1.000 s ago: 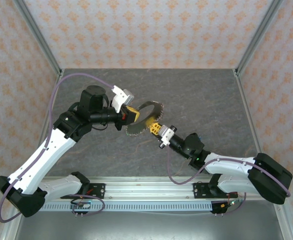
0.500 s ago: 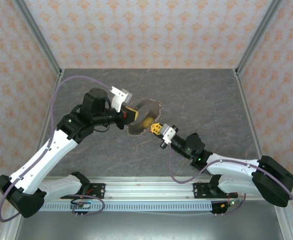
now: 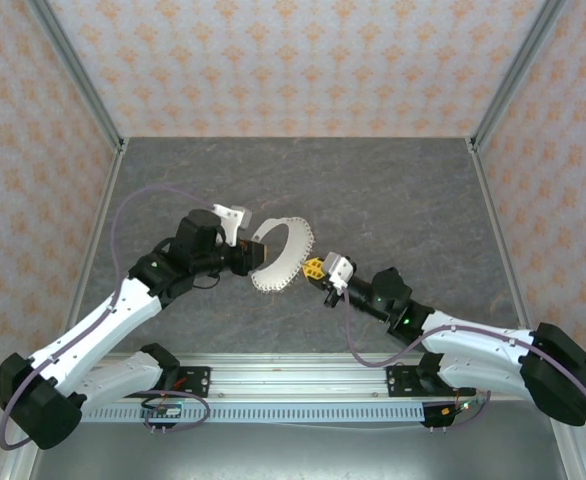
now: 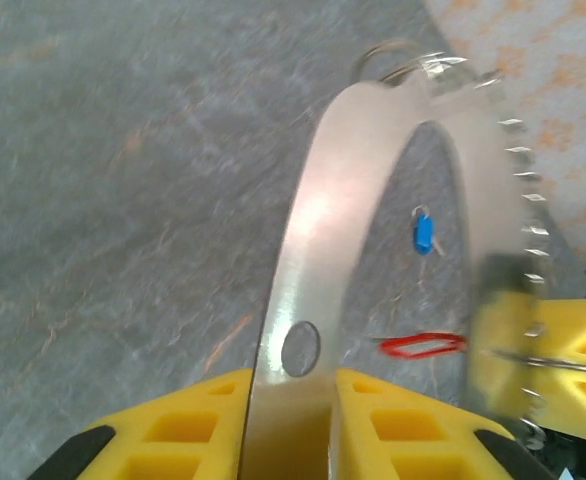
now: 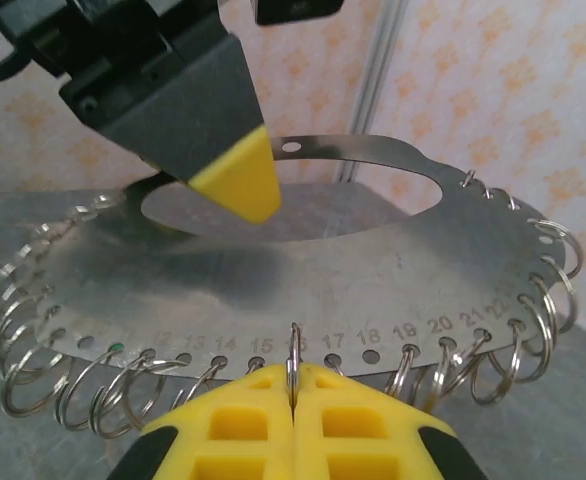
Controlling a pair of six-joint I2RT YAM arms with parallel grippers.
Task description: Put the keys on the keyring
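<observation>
A crescent-shaped metal plate (image 3: 291, 250) with numbered holes carries several split rings along its outer edge. My right gripper (image 5: 293, 385) is shut on one keyring (image 5: 292, 350) at the hole between 15 and 17. My left gripper (image 4: 291, 400) straddles the plate's (image 4: 318, 230) plain end with its jaws slightly parted. Its upper fingertip (image 5: 238, 180) hovers just above the plate (image 5: 373, 290). Two keys lie on the table beyond the plate, one with a blue tag (image 4: 423, 232) and one with a red tag (image 4: 423, 345).
The dark grey table (image 3: 403, 190) is walled by patterned panels at the back and sides. The arms' mounting rail (image 3: 293, 385) runs along the near edge. My right gripper's yellow fingers (image 4: 558, 365) sit at the plate's toothed rim.
Both arms have come nearer and lower with the plate, which now lies flatter. My left jaws have parted from the plate's end. The right grip on the ring is unchanged.
</observation>
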